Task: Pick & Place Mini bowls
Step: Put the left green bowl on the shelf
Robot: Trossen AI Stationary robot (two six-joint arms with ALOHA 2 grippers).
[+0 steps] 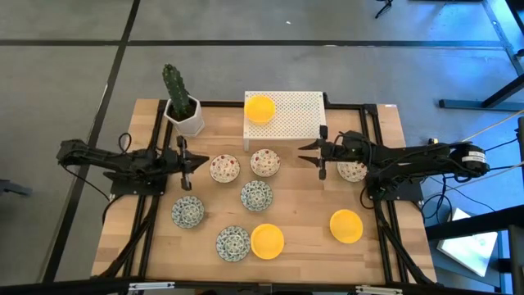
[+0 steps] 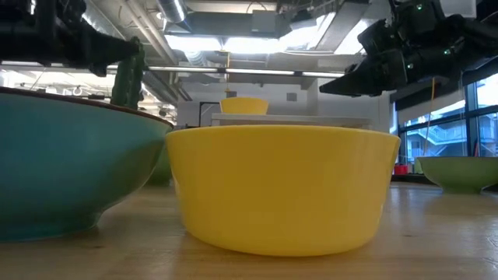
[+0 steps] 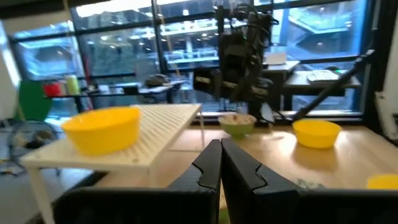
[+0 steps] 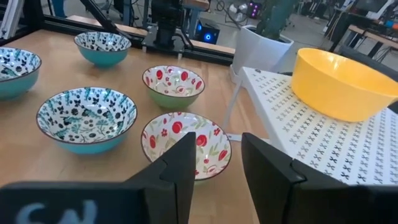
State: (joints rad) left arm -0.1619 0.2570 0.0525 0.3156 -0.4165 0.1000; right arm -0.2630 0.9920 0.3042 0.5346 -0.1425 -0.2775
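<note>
A yellow mini bowl (image 1: 260,109) sits on a white perforated rack (image 1: 295,119). Two more yellow bowls (image 1: 267,241) (image 1: 345,226) rest on the table. Three blue-green patterned bowls (image 1: 256,195) (image 1: 187,212) (image 1: 233,242) stand mid-table. Two red floral bowls (image 1: 224,169) (image 1: 264,162) lie between the grippers, and a third (image 1: 352,170) sits partly under the right arm. My left gripper (image 1: 187,161) (image 3: 219,165) hovers shut, left of the floral bowls. My right gripper (image 1: 321,152) (image 4: 217,158) hovers open beside the rack, above bare table.
A cactus in a white pot (image 1: 184,115) stands at the rack's left. Black rails (image 1: 155,156) run along both sides of the table. In the low view a yellow bowl (image 2: 284,187) and a teal bowl (image 2: 70,163) fill the foreground.
</note>
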